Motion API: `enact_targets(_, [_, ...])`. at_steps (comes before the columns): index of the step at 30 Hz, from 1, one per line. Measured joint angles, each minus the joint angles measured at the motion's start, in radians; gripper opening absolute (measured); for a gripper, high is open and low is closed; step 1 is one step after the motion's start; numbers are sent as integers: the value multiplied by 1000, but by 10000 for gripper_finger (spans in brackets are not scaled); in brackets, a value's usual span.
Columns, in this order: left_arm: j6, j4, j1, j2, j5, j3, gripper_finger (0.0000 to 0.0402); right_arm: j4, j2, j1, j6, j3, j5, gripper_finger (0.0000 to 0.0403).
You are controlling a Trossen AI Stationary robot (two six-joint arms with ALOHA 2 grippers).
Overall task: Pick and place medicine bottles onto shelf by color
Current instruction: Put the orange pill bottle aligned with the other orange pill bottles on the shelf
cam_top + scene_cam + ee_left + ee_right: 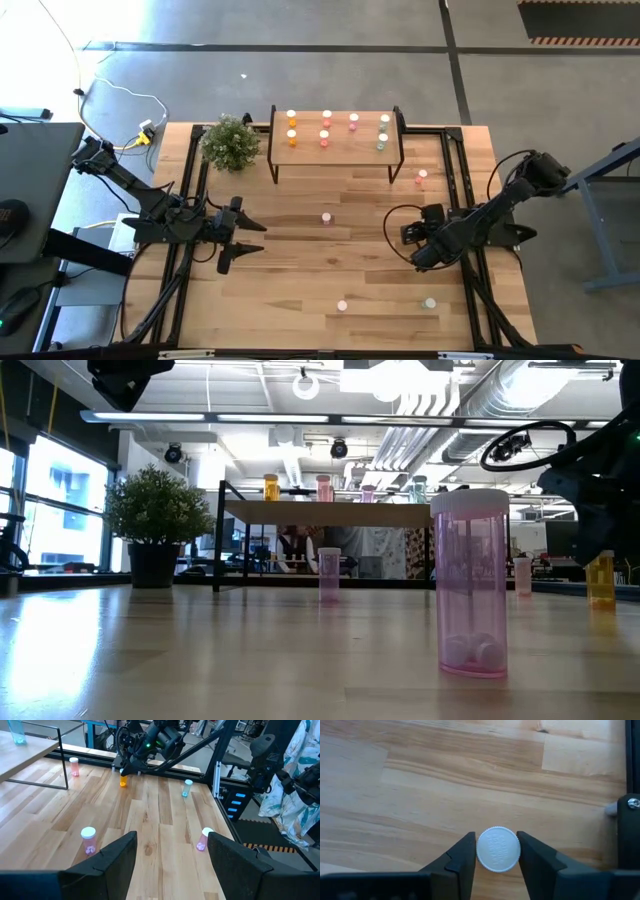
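**Grip closing on a bottle near the table's right rail**

The right gripper point(495, 851) stands low over the table at the right of the high view, its fingers point(462, 857) pinching an orange bottle point(123, 781) by its white cap point(498, 849). The fingers look pressed to the cap's sides, though how firm the hold is cannot be told. A round, ribbed cap could slip or twist free on the lift, tipping the bottle. The black rail point(632, 815) lies close beside, so a swing could knock it. The shelf point(338, 160) sits at upper centre, already carrying bottles; a careless set-down might topple them. The left gripper point(243, 238) waits at centre left, jaws spread and empty.
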Motion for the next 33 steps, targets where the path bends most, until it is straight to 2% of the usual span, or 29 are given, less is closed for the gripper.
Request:
enact_targets(9, [0,0,0,0,0,0,234,-1,0,0,-30,4,-2,124])
enact_targets(15, [0,0,0,0,0,0,234,0,0,0,-84,57,-1,124])
enact_targets(26, [15,0,22,1,-60,0,235,8,0,0,-260,212,46,123])
enact_targets(33, [-11,0,67,1,-65,0,256,9,0,0,-400,332,106,123])
